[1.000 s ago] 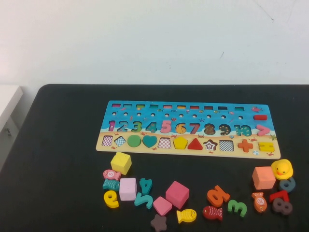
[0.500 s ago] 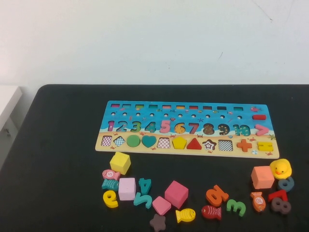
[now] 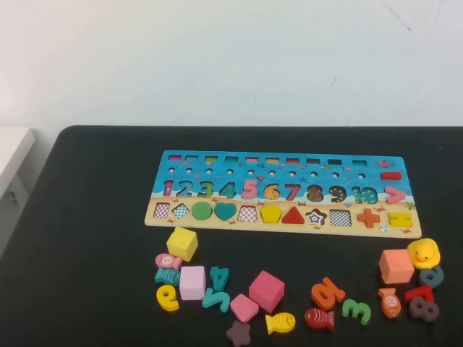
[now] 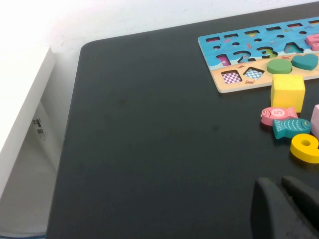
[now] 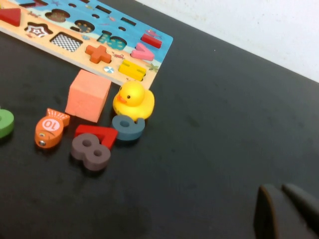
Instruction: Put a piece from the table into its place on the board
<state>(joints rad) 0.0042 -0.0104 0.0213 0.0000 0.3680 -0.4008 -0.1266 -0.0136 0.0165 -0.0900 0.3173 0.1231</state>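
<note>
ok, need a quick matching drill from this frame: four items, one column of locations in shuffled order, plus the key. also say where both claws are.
Items:
1. yellow pentagon
2. yellow duck
3. yellow cube
4. dark star piece

Places:
A. on the table, nearest the table's front edge
B. seated in the board's shape row
C. touching the orange cube, right end
D. just below the board's left end

Pairs: 1-B, 2-C, 3-D, 4-A

The left claw and right claw show only in their wrist views, high over bare table, holding nothing.
</note>
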